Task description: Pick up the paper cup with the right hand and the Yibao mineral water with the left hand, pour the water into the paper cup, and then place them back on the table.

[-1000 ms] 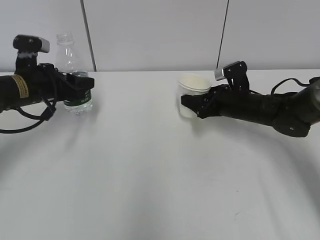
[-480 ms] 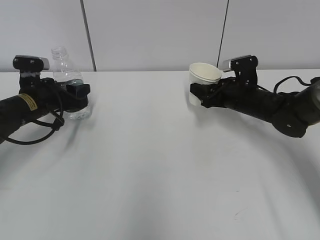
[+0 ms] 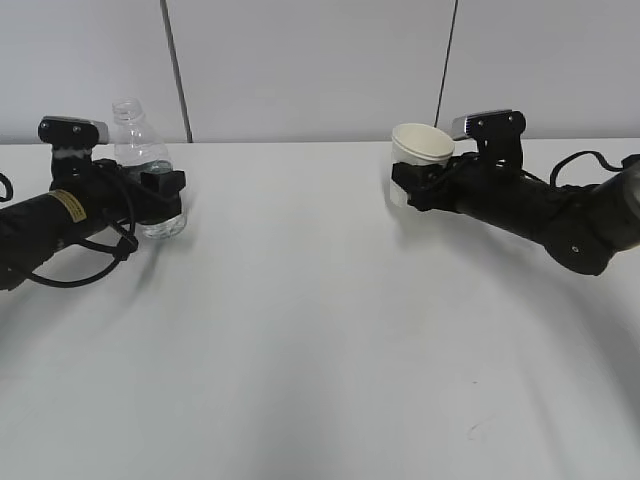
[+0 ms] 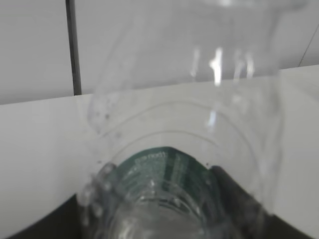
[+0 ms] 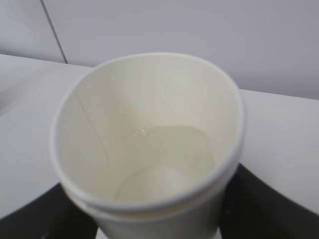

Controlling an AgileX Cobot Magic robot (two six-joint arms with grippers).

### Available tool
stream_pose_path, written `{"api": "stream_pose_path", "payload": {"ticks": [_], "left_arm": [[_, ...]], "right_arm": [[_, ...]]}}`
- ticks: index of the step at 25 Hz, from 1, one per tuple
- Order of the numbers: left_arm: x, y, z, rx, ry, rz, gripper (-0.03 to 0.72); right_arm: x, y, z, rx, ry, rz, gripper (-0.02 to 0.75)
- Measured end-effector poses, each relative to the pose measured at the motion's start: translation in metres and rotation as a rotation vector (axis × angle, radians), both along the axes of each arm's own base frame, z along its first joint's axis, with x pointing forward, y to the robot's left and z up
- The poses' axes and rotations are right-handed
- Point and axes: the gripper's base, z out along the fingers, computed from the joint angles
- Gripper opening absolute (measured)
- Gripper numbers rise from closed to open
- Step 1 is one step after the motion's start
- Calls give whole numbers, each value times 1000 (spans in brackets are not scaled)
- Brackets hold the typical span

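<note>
The Yibao mineral water (image 3: 148, 170) is a small clear plastic bottle, ribbed at the neck, uncapped, with a dark green label band (image 4: 162, 169) bearing white print; it stands upright at the far left of the table (image 3: 300, 330), clasped around its lower body by the left hand (image 3: 165, 190); its base appears at or just above the surface, contact cannot be told. The paper cup (image 3: 418, 160) is a tapered cream-white shell with a rolled rim (image 5: 149, 59), matte inside, a vertical seam on its inner wall, and a shallow pool of clear liquid at the bottom; the right hand (image 3: 405, 185) grips it around the lower wall and holds it clear of the table, tilted slightly away from the centre. The table is a wide, plain white, smooth top carrying soft shadows under both arms; behind it stand pale grey wall panels (image 3: 310, 70) divided by dark vertical joints.
</note>
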Motion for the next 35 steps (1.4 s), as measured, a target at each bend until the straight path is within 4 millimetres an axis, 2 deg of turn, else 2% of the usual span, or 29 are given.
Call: {"api": "stream_pose_path", "payload": {"ticks": [5, 12, 28, 35], "left_arm": [[0, 0, 0, 2, 1, 0, 351], [1, -1, 0, 5, 3, 1, 351], [1, 0, 0, 9, 5, 2, 351], [1, 0, 0, 9, 5, 2, 351]], "right_arm": [[2, -3, -1, 3, 1, -43, 489], [0, -6, -24, -40, 33, -57, 489], [2, -13, -24, -70, 10, -138, 489], [2, -13, -30, -60, 7, -144, 488]]}}
